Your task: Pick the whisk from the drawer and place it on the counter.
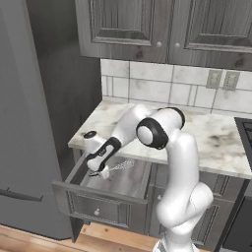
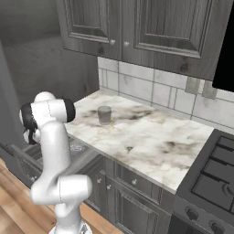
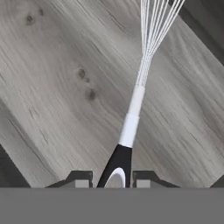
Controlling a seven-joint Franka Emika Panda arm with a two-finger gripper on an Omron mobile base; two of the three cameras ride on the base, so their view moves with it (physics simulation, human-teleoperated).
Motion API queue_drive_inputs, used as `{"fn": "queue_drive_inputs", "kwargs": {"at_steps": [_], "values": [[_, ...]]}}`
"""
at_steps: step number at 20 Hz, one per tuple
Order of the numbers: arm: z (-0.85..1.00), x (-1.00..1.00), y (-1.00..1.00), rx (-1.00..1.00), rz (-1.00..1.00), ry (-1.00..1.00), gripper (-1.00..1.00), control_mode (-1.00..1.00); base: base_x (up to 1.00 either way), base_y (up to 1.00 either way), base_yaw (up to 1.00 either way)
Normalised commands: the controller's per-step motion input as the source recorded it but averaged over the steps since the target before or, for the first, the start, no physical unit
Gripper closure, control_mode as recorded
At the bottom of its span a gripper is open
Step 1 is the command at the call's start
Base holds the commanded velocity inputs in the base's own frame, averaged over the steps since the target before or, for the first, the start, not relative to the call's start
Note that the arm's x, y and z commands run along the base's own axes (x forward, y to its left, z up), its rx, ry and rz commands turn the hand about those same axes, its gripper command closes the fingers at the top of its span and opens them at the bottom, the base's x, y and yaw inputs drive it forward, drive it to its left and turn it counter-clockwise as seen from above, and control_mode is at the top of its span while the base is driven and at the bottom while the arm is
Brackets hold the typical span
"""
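Hand view: the whisk is seen clamped by its dark handle between the nearly shut gripper, wires lying over the open drawer floor

The whisk has silver wires, a white neck and a black handle end with a pale loop marking. The drawer is grey wood-grain outside with a small pale round knob, and its floor is lighter grey with dark knots and streaked grain. The counter is white marble-look with grey-brown veining and a pale edge. A translucent grey cup stands on it. The gripper is white with dark parts.
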Motion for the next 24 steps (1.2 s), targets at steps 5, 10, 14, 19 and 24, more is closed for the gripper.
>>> {"fn": "queue_drive_inputs", "kwargs": {"at_steps": [5, 10, 14, 19, 24], "values": [[0.94, 0.17, 0.23, 0.01, -0.3, 0.24, 1.0, -1.0, 0.0, 0.0, 0.0], [0.69, 0.0, 0.41, 0.04, -0.33, 0.35, 1.0, -1.0, 0.0, 0.0, 0.0], [0.61, 0.0, 0.42, 0.0, -0.38, 0.31, 1.0, -1.0, 0.0, 0.0, 0.0], [0.61, 0.0, 0.21, -0.07, -0.43, 0.13, 1.0, -1.0, 0.0, 0.0, 0.0], [0.56, -0.02, 0.0, -0.11, -0.11, -0.02, 1.0, -1.0, 0.0, 0.0, 0.0]]}}
